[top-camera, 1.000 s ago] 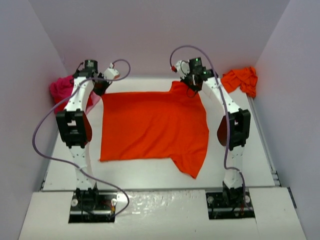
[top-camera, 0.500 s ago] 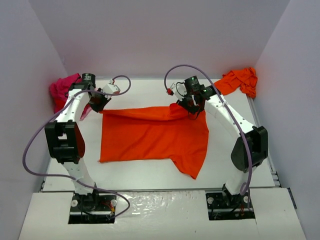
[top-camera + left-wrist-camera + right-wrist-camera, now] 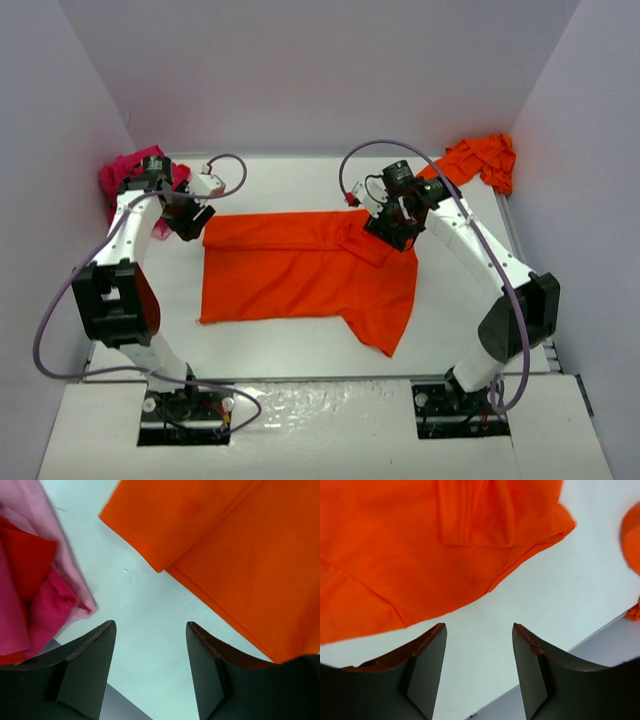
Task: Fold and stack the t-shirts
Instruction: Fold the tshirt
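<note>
1 orange-red t-shirt [image 3: 300, 280] lies flat across the middle of the top view, its upper edge folded down into a narrow band and 1 sleeve sticking out at the lower right. A crumpled orange t-shirt [image 3: 482, 160] sits bunched in the upper right corner. A heap of shirts [image 3: 118, 180], magenta, red and pale pink, is piled at the upper left.

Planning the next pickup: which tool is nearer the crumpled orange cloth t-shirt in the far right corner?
Right. The right tool is left of that crumpled orange cloth t-shirt; the left tool is far across, beside the magenta cloth pile.
</note>
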